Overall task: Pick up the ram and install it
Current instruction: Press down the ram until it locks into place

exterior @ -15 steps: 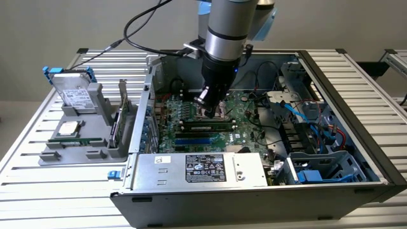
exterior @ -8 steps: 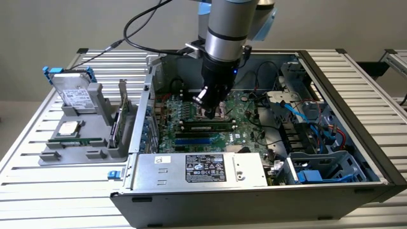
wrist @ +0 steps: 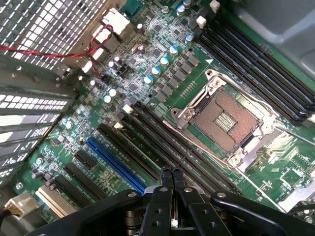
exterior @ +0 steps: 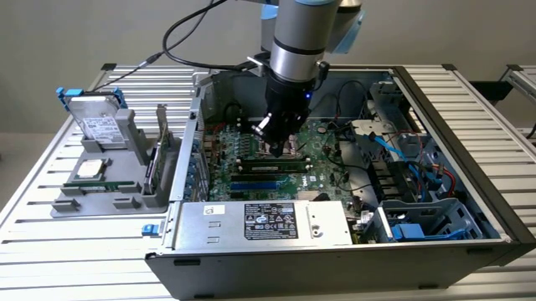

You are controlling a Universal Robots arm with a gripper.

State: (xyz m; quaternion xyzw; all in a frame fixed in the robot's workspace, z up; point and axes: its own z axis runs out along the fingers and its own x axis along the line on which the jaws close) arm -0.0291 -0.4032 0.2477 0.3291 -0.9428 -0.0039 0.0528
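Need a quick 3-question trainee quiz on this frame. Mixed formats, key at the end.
1. True or false: the end effector is gripping the ram.
2. Multiple choice: in the wrist view, what lies beneath the end effector? A) the motherboard B) a hard drive C) a keyboard
3. Short answer: what colour is the one bright slot next to the long black slots?

Key
1. False. Its fingers are shut together with nothing between them.
2. A
3. Blue
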